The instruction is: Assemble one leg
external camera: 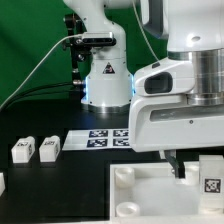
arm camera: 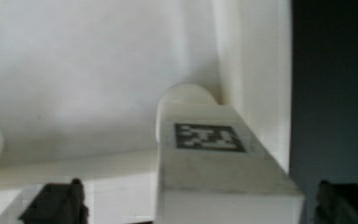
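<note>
One leg [external camera: 210,176], a chunky white block with a square tag, stands upright at the panel's corner at the exterior view's right. My gripper [external camera: 196,168] is open and straddles it. In the wrist view the leg [arm camera: 220,150] sits between the two dark fingertips [arm camera: 59,202]. One finger is clearly apart from it and the other is close beside it. The large white panel [external camera: 150,198] lies under the leg and fills the wrist view [arm camera: 87,80]. Two more legs [external camera: 22,150] [external camera: 48,147] lie on the black table at the left.
The marker board [external camera: 106,136] lies in front of the robot base [external camera: 104,80]. Another white part [external camera: 2,183] shows at the left edge. The panel has round corner sockets [external camera: 122,175]. Black table shows beside the panel in the wrist view [arm camera: 336,60].
</note>
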You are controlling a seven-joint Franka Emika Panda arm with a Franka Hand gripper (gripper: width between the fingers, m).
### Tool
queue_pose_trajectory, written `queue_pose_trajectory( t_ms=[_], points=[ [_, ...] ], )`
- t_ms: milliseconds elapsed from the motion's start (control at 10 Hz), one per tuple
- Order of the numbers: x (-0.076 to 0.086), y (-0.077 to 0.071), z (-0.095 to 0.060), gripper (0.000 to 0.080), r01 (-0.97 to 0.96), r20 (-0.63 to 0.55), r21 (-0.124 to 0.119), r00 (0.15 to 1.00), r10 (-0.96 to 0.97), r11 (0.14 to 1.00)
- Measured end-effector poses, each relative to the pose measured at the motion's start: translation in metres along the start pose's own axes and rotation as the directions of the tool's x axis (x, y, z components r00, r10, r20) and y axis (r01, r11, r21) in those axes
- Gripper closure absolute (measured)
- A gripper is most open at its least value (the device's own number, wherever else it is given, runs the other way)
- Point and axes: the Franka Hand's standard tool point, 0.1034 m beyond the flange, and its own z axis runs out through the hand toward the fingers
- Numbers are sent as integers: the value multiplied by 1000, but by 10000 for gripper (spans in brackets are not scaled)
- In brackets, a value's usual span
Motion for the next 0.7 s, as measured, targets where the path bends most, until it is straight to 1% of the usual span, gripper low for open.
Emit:
queue_pose_trajectory(
  t_ms=[100,200,300,400,500,600,700],
  points=[
    [0,0,0,247,-17,0,1,1000,17,1000],
    [0,0,0,395,-59,1,3,998,59,998],
    [0,0,0,395,-159,2,4,987,159,987],
    [0,0,1,508,-273,3,5,962,273,962],
    [0,0,1,508,-366,4,4,931,366,931],
    [0,0,1,508,-488,7,15,873,488,873],
    [0,2,2,508,-688,17,38,725,688,724]
  ],
)
